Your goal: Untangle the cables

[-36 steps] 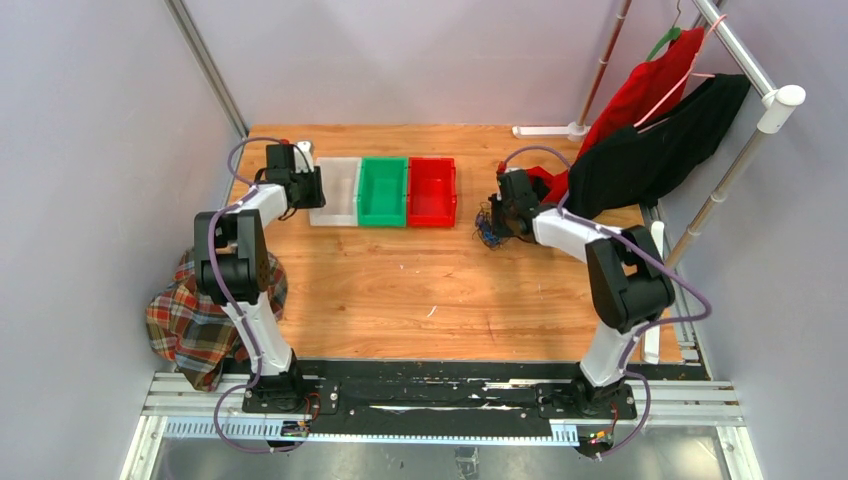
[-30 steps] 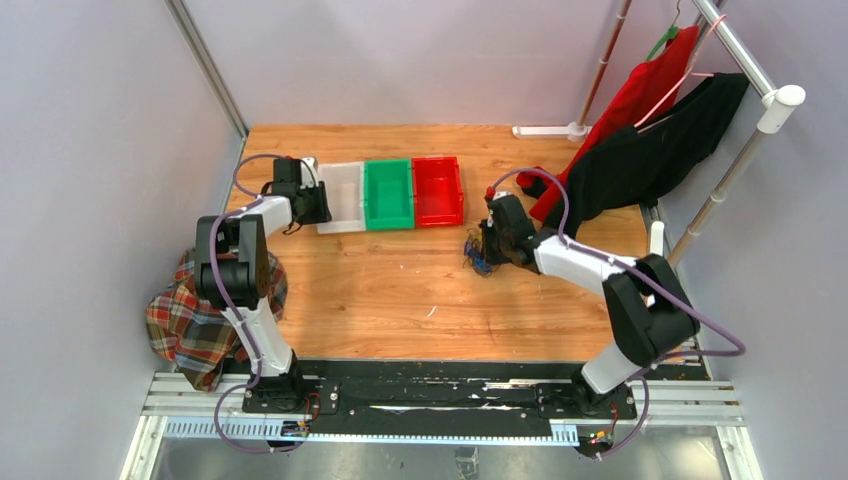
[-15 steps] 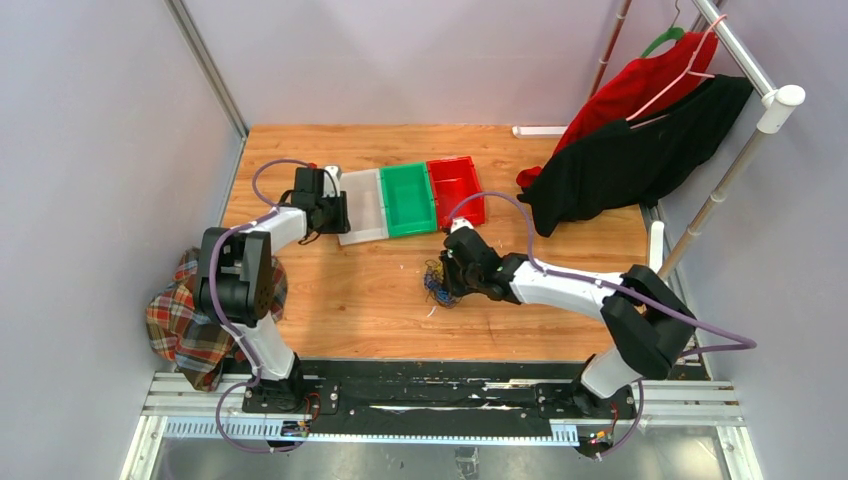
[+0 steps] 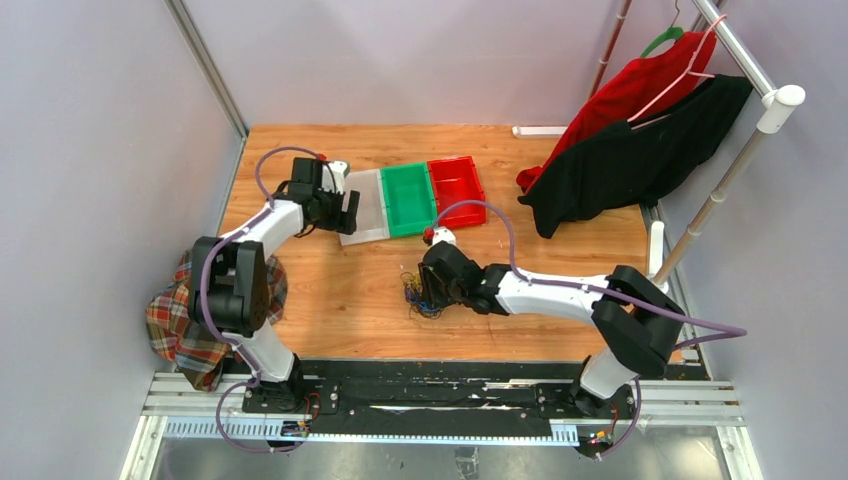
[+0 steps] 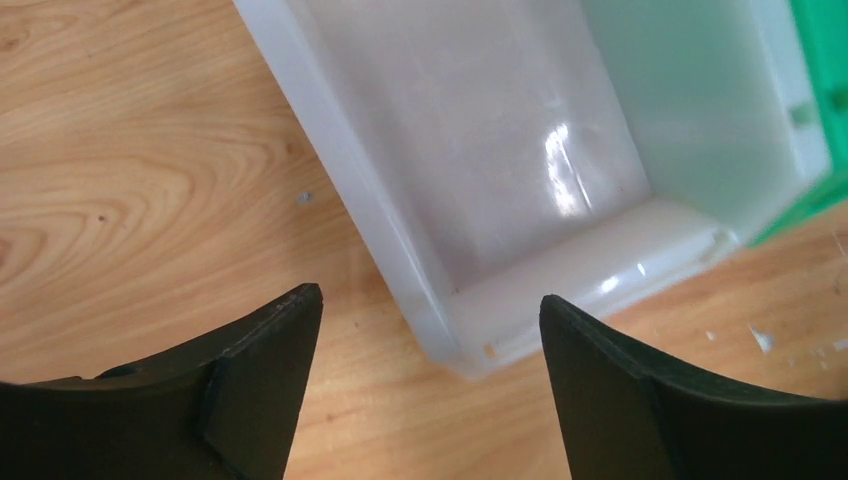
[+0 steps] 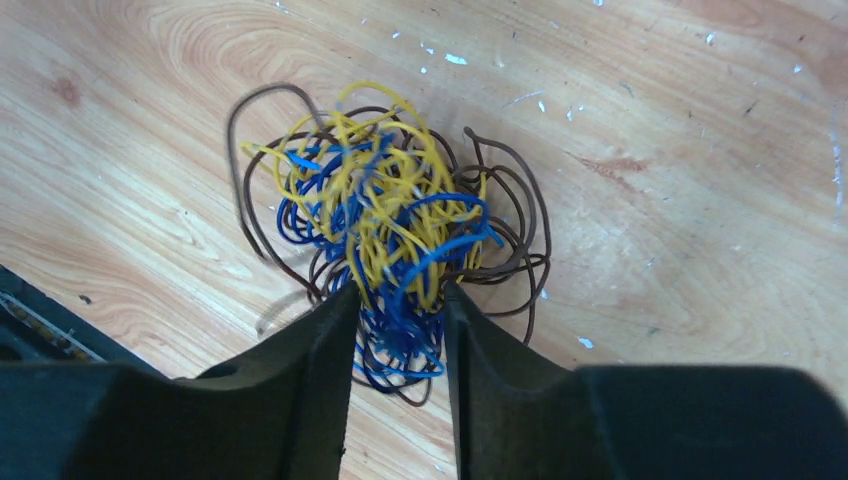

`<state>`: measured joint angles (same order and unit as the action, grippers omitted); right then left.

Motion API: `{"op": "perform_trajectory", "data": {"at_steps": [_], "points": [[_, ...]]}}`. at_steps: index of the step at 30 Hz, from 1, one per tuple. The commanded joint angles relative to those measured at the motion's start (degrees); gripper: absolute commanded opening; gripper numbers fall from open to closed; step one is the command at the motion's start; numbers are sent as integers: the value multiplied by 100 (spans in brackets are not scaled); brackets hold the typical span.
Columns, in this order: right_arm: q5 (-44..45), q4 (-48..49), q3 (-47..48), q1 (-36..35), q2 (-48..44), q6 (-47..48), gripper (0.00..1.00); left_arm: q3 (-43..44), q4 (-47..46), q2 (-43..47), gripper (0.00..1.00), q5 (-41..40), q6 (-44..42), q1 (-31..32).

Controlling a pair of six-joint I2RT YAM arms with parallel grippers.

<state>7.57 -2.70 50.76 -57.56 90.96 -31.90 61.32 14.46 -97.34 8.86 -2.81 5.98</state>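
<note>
The cables (image 6: 390, 205) are a small tangled bunch of thin yellow, blue and dark brown wires lying on the wooden table, front of middle (image 4: 418, 296). My right gripper (image 6: 400, 300) has its fingers close on both sides of the bunch, and blue and yellow wires fill the narrow gap between them. In the top view the right gripper (image 4: 428, 288) reaches leftward over the bunch. My left gripper (image 5: 430, 310) stands open with nothing between its fingers, just off the near corner of the white bin (image 5: 395, 265). It is at the bin's left end (image 4: 342, 212).
White bin (image 4: 366, 236), green bin (image 4: 409, 228) and red bin (image 4: 458, 160) stand in a skewed row at the back. Black (image 4: 620, 170) and red (image 4: 640, 85) garments hang on a rack at the right. A plaid cloth (image 4: 180, 325) drapes off the left edge.
My right arm dragged the cables from beside the red bin to the front middle, and its fingers have widened slightly. The bins shifted right and turned. My left gripper opened.
</note>
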Motion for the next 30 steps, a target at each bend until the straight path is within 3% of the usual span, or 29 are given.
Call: {"op": "perform_trajectory", "data": {"at_steps": [1, 3, 7, 11, 17, 25, 30], "points": [[116, 126, 33, -32, -377, 109, 44, 498, 1420, 767, 88, 445, -965, 44], [-40, 111, 65, -9, -650, 298, 51, 719, 2155, 1086, 92, 879, -1369, 48], [-376, 44, -19, 174, -1083, 415, 51, 717, 3115, 1640, 92, 1324, -1673, 416], [-538, 106, -310, 398, -1386, 387, 40, 352, 3114, 1953, 93, 1499, -1578, 1306], [-722, 394, -866, 650, -1774, 258, 30, 546, 2835, 1244, 89, 1549, -1136, 2311], [-764, 659, -1357, 732, -2064, 244, 29, 740, 2473, 475, 88, 2021, -653, 2534], [-894, 839, -1406, 738, -2090, 313, 28, 765, 2318, 196, 85, 1881, -635, 2772]]}}
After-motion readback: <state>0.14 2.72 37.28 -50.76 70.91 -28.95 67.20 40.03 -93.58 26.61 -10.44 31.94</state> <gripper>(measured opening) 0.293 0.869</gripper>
